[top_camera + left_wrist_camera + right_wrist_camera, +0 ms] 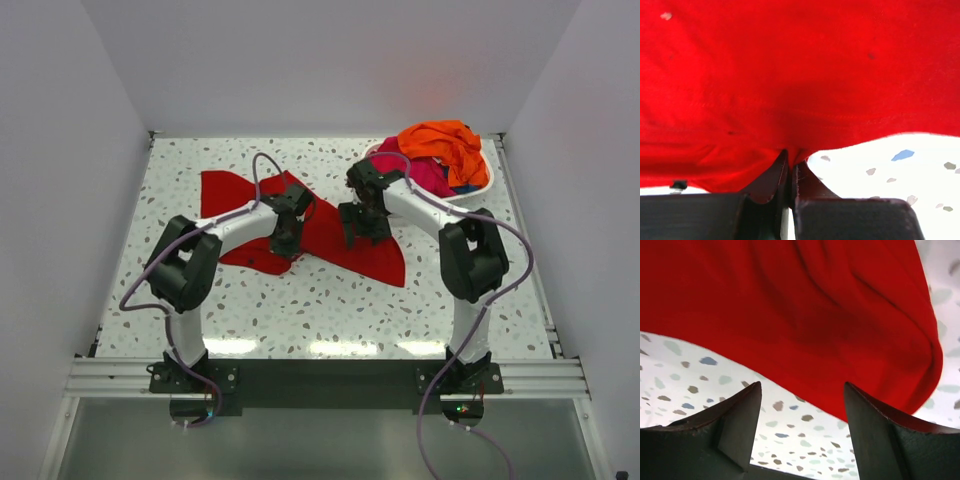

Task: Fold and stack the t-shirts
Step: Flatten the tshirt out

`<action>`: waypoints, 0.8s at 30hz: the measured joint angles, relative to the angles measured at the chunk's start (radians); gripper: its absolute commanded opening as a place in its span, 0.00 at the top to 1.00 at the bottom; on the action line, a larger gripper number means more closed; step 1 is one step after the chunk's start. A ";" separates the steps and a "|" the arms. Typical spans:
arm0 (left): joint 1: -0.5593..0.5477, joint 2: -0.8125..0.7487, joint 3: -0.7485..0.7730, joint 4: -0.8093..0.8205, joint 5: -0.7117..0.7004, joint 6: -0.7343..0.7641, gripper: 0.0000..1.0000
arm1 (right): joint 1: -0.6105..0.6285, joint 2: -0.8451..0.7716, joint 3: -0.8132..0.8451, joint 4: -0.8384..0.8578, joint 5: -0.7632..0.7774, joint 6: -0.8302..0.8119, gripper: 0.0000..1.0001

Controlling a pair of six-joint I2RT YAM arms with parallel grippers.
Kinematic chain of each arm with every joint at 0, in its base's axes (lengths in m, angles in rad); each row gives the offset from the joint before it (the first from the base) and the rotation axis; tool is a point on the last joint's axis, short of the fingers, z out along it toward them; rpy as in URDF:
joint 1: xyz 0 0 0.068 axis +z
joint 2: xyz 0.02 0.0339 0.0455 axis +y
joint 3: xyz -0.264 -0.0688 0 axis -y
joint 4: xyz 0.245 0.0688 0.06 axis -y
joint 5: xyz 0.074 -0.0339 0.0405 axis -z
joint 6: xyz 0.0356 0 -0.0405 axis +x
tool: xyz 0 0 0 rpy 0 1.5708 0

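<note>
Pinching the near hem of the deep red cloth t-shirt [378, 256], my left gripper [790, 172] is clamped tight. My right gripper [802, 386] gapes empty, with the hem just beyond it. The shirt lies mid speckled white table [300, 312], its long axis running from the far-left to the near-right corner.

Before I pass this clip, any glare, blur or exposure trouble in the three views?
Top view: sharp and even, though bright glare patches streak the table near its front edge. Left wrist view: red t-shirt too close, soft, table blown white. Right wrist view: right gripper dark, far speckles blurred.
</note>
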 measured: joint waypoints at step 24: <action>0.090 -0.161 -0.097 -0.012 0.080 -0.067 1.00 | 0.172 0.059 0.009 0.219 -0.152 -0.060 0.29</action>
